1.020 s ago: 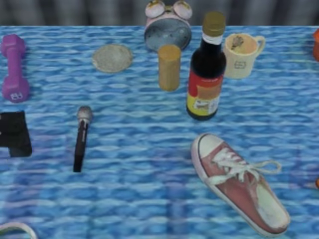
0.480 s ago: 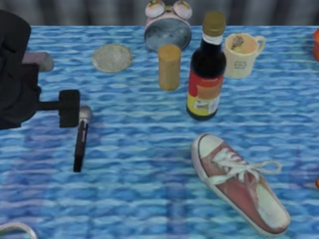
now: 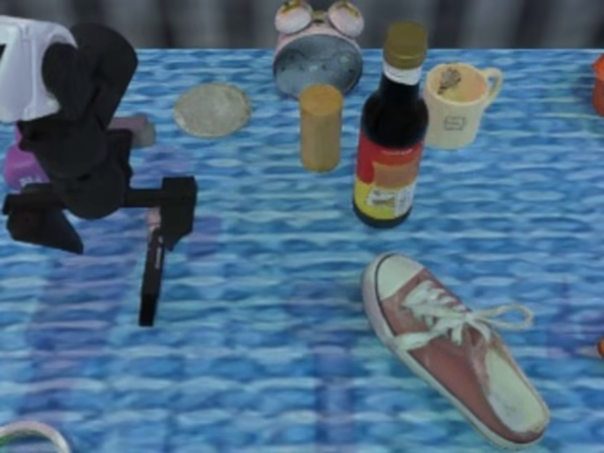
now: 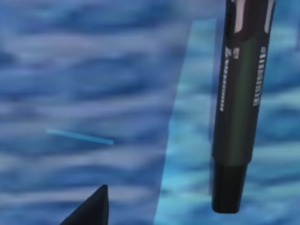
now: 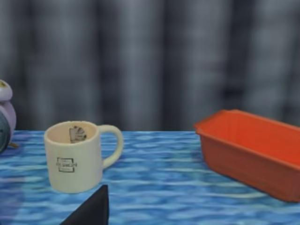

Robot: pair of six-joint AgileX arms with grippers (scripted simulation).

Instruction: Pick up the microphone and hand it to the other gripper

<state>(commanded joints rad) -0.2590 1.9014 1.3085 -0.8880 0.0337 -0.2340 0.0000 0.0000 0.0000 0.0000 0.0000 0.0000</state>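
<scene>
The microphone [image 3: 150,279] lies on the blue cloth at the left, black handle toward the front edge. Its silver head is mostly covered by my left gripper [image 3: 109,217], which hangs above it, open, fingers spread wide with one finger [image 3: 177,208] over the head end. Nothing is held. In the left wrist view the microphone's handle [image 4: 236,103] lies on the cloth beside one black fingertip [image 4: 96,206], apart from it. My right arm is outside the top view; its wrist view shows one black fingertip [image 5: 96,206] low over the table, holding nothing.
A purple dumbbell [image 3: 17,168] peeks out behind the left arm. A silver disc [image 3: 212,110], alarm clock [image 3: 318,47], cork cylinder [image 3: 321,127], sauce bottle [image 3: 390,142] and mug [image 3: 458,104] stand at the back. A sneaker [image 3: 453,344] lies front right. An orange tray [image 5: 253,150] sits far right.
My left arm has swung in from the left edge and moved right, bringing its gripper over the microphone's head. The microphone has not moved.
</scene>
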